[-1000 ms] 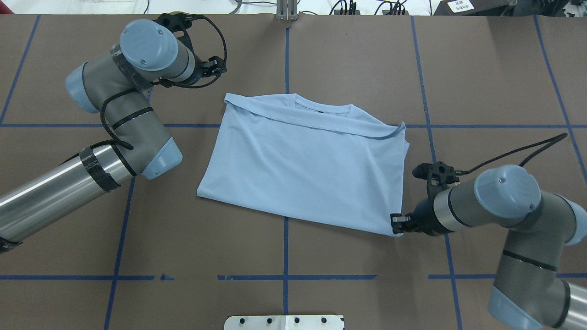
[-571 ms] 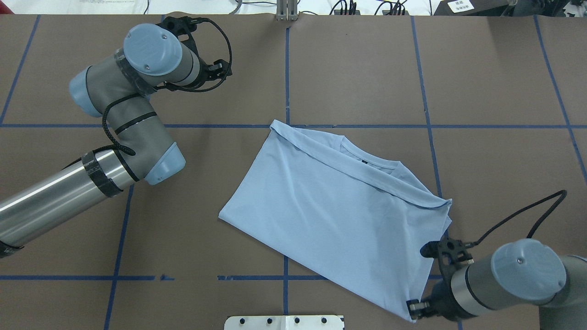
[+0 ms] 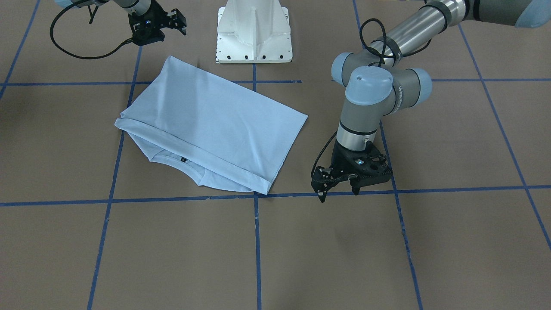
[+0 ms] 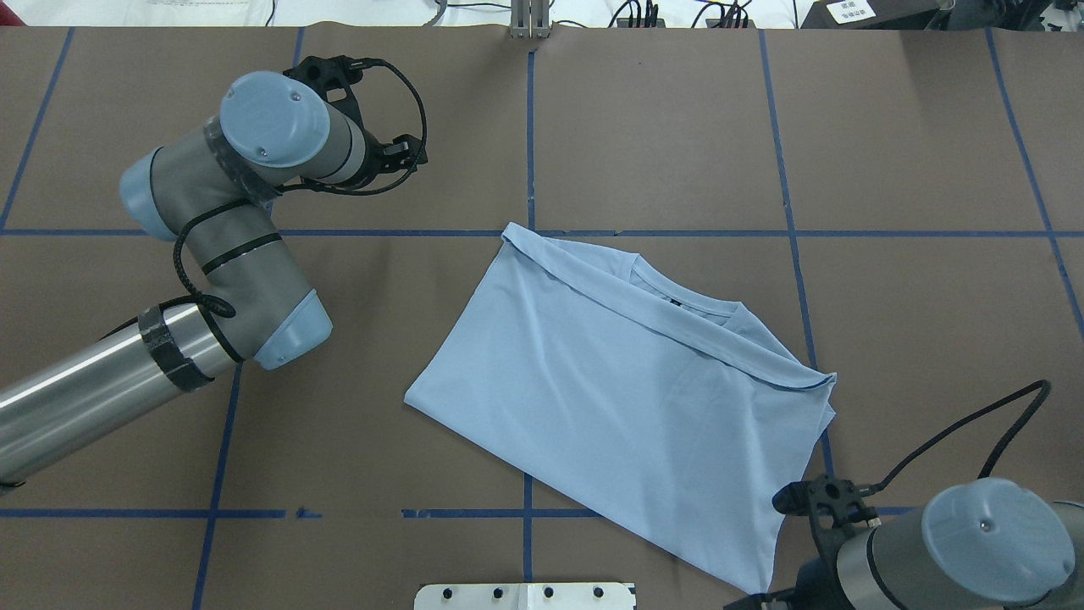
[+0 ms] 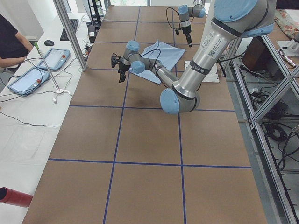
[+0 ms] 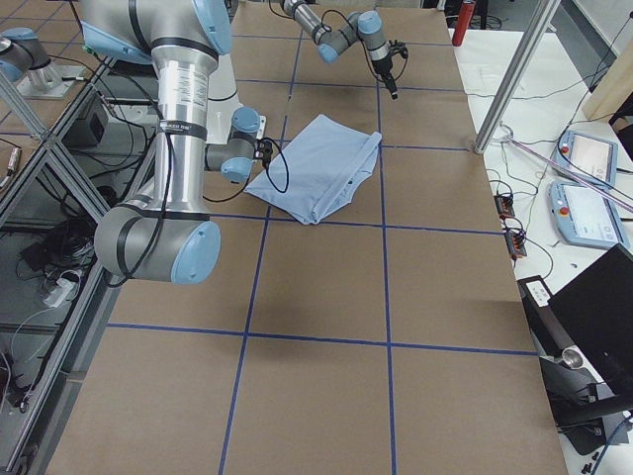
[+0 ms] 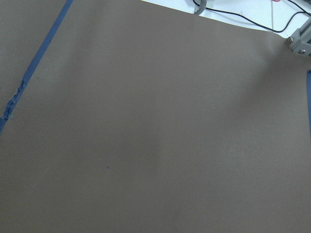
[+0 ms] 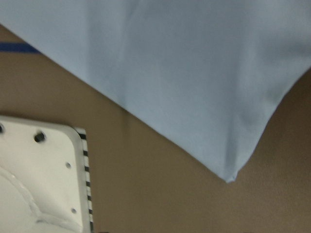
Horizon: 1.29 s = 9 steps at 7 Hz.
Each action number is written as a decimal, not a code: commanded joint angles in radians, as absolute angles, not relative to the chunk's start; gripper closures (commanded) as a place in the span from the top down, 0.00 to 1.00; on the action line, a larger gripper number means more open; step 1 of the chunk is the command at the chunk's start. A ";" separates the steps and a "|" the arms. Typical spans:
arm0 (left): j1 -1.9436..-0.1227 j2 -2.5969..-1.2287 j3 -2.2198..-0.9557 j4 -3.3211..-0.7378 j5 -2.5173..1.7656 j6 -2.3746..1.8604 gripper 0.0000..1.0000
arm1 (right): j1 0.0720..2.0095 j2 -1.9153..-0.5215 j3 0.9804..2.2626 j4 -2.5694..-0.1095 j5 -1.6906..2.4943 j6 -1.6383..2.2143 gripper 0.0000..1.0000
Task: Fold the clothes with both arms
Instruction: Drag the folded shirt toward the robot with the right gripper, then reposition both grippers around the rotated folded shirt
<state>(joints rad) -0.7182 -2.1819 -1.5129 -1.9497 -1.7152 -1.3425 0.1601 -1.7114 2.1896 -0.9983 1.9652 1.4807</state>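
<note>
Closest to the robot, the right gripper [image 3: 179, 22] hangs low beside the white pedestal [image 3: 254, 34] with its jaws wide apart and nothing between them. The nearest corner of the light blue T-shirt [image 4: 627, 398] lies just beside it, not touching. From there the folded T-shirt stretches away from that gripper at a slant across the brown surface [image 4: 931, 339], flat, with a folded band along its far edge and the ribbed collar [image 4: 677, 292] peeking out beyond the band. Farther out and off to the robot's left, the left gripper [image 3: 339, 194] hovers over bare surface, pointing down, jaws spread wide and empty, well apart from the T-shirt's far corner.
</note>
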 commanded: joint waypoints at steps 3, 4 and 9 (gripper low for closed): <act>-0.490 -2.068 -1.719 -1.835 -1.812 -1.794 0.93 | 0.486 -1.597 2.184 -0.999 1.964 1.470 1.00; -0.453 -2.068 -1.721 -1.809 -1.780 -1.857 0.90 | 0.486 -1.591 2.183 -0.999 1.948 1.470 1.00; -0.410 -2.051 -1.778 -1.723 -1.770 -1.913 0.68 | 0.485 -1.575 2.172 -0.999 1.947 1.470 1.00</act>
<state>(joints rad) -0.4134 -2.0555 -1.7775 -1.7242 -1.7705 -1.9055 0.4847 -1.5805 2.1752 -0.9986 1.9467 1.4696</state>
